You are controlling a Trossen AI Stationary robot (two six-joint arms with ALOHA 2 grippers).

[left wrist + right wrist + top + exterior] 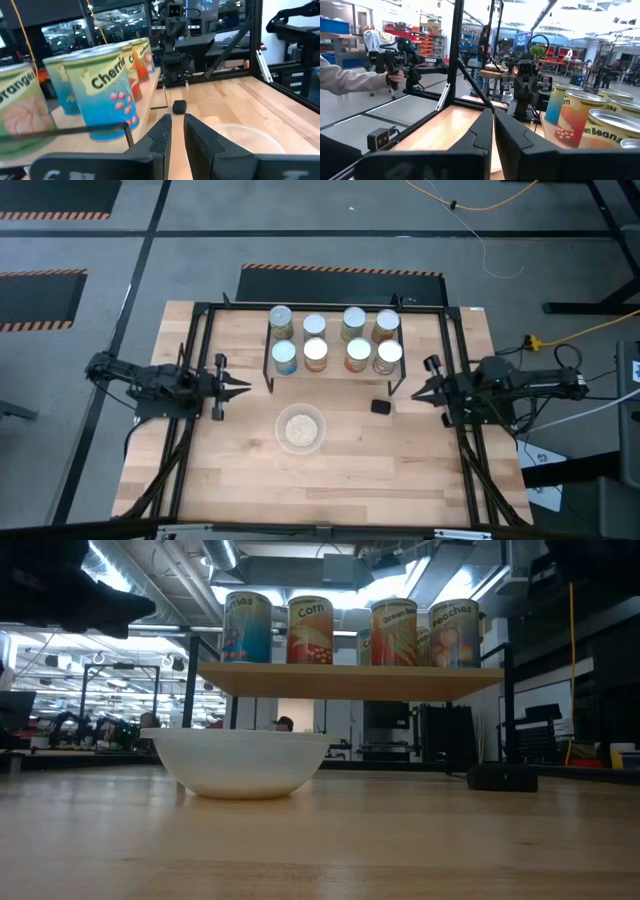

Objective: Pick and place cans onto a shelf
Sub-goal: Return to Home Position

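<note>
1. Here, the left gripper (240, 388) hangs over the left side of the table (400, 470), fingers drawn almost together and holding nothing;
2. facing it from the opposite side, the right gripper (418, 392) is likewise pinched closed and empty;
3. between their tips, slightly farther back, stands the shelf (350, 682); all eight cans (315, 355) sit on it in two rows of four;
4. nearer than the tips lies a bowl (301, 430); a small black block (381, 407) sits near the right gripper.

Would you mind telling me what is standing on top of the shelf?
Eight cans stand on the shelf, in two rows of four. From table height the near row covers most of the row behind.
</note>
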